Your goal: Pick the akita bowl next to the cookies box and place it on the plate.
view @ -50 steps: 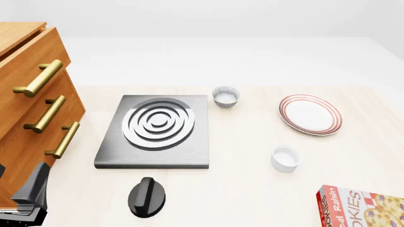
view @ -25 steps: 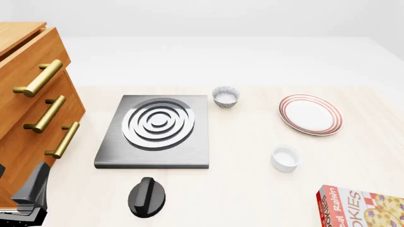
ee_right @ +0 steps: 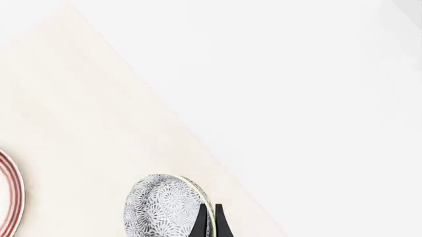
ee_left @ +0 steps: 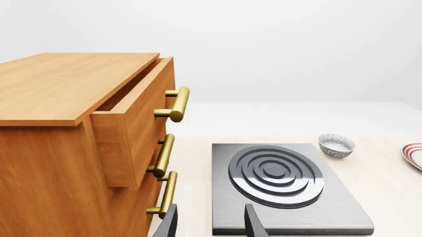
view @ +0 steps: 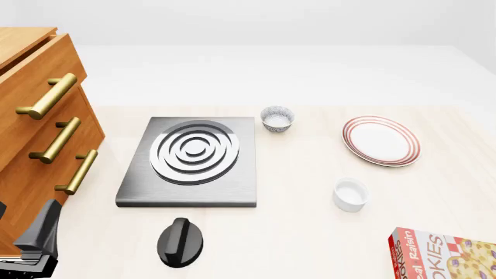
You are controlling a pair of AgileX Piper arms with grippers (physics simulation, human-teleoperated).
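Note:
In the right wrist view the akita bowl (ee_right: 165, 207), speckled grey and white, is tipped on its side with its rim pinched between the fingers of my right gripper (ee_right: 209, 224), which is shut on it. The red-ringed rim of the plate (ee_right: 8, 197) shows at that view's edge. Neither this bowl nor the right gripper appears in the front view. There the plate (view: 380, 140) lies at the right, and the red cookies box (view: 445, 256) sits at the near right corner. My left gripper (ee_left: 211, 227) is open and empty, low at the near left (view: 35, 241).
A second speckled bowl (view: 277, 119) stands beside the grey stove burner (view: 191, 160). A plain white cup (view: 350, 195) sits between the plate and the box. A black knob (view: 180, 241) lies in front of the stove. A wooden drawer cabinet (view: 39, 139) fills the left.

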